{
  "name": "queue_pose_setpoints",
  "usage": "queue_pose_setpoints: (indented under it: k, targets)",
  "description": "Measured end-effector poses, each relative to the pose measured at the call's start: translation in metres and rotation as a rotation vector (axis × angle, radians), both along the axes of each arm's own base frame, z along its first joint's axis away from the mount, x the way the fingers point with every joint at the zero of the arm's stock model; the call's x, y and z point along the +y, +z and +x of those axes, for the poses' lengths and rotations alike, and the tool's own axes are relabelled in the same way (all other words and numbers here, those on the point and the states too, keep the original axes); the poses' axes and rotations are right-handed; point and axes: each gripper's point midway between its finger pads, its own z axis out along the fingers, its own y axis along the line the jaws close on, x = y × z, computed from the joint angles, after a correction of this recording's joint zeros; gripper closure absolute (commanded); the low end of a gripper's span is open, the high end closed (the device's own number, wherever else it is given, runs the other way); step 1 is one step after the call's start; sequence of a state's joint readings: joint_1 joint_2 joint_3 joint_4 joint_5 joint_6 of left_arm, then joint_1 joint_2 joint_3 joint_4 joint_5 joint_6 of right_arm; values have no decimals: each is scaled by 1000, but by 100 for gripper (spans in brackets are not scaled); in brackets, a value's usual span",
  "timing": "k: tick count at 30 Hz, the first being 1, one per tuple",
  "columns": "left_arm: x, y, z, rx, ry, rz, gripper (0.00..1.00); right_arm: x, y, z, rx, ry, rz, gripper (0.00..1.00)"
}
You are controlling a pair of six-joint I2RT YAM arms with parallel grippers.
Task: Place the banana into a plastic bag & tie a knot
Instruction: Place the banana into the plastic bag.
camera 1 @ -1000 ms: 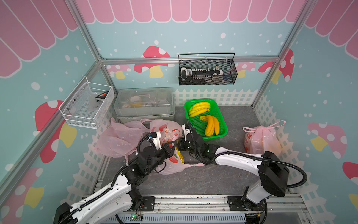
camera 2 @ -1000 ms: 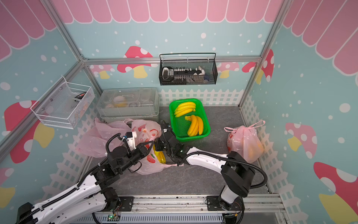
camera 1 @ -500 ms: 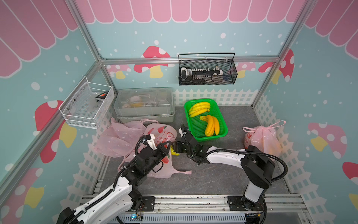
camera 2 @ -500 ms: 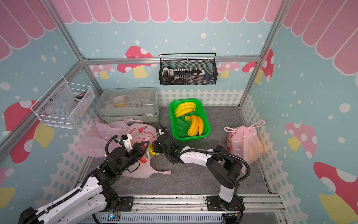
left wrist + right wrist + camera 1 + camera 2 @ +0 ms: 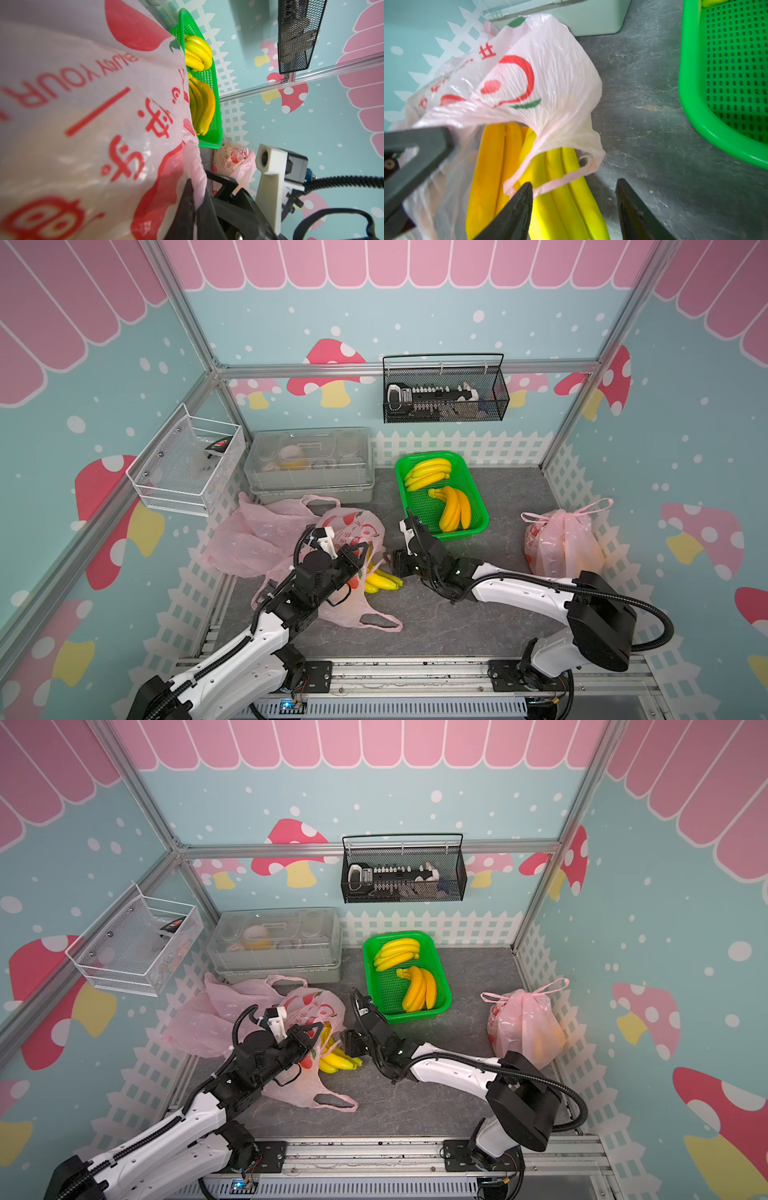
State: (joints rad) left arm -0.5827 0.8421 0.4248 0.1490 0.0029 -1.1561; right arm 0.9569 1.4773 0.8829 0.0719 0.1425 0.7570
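**BAG LOADING: BANANA BUNCH PART-WAY IN**

The L claw (image 5: 197,199) is shut tight on a pinch of rim of the thin pink plastic bag w/ red print (image 5: 357,531). The rim is held up off the grey stone-pattern bench (image 5: 457,626) so that the mouth gapes toward the R arm.

The yellow banana bunch (image 5: 381,581) lies on the bench, its far end under the raised film and its near tips outside the mouth, i.e. approx. half in.

The R claw (image 5: 573,187) is held low, just beside those tips, jaws part-open w/ nothing clamped. It is judged to be placed for pushing the bunch deeper.

One pink handle loop (image 5: 550,184) is draped across the bananas and may snag. The knot is not yet begun.
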Motion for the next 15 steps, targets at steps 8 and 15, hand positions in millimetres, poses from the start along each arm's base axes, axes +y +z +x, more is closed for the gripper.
queue_pose_setpoints:
  k: [8,15]
  targets:
    - [-5,-5,8,24,-14,17,100,-37,-14,-41,-49,99,-100,39]
    - [-8,0,13,45,-47,120,69,-49,-29,-44,-100,146,-221,36]
